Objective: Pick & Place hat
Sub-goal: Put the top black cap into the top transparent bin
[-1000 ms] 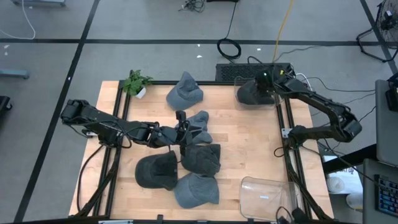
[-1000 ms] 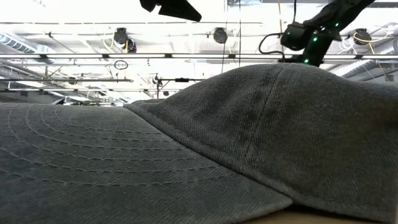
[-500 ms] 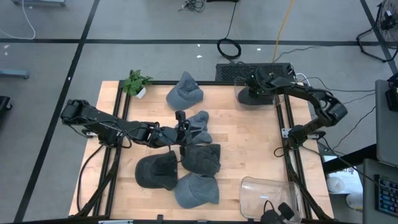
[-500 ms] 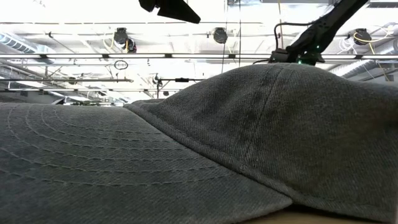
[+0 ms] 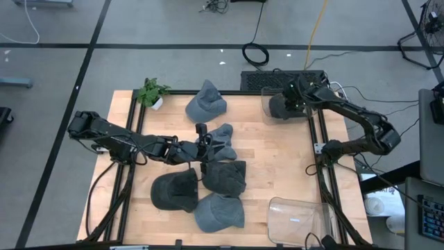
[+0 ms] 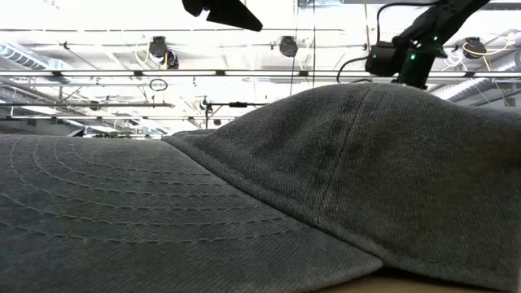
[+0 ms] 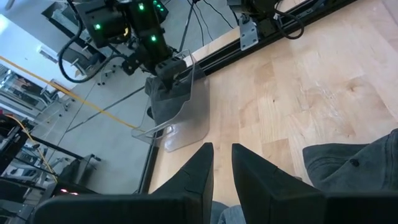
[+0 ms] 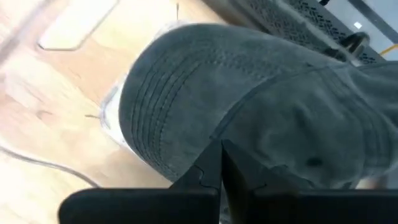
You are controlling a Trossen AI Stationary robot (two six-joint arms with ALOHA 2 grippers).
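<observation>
Holding a dark hat over the clear bin at one o'clock with right gripper clamped shut, risking a rim snag; left gripper nearly closed, idle at centre.

Hats clustered mid-table, one more in a bin at the far right corner.

Near the table's middle, the left gripper, fingers nearly together, pointing toward the clear plastic bin across bare wooden tabletop. Just beside these fingers, a slate-grey fabric cap; nearer the front edge, a dark grey cap, a black cap and a grey-blue cap. Behind the fingers, a grey crumpled hat; a small green potted plant at the far left corner. At the far right corner, the right gripper, fingers closed together against the dark grey denim hat in that bin. A clear curved plastic container at the front right.
</observation>
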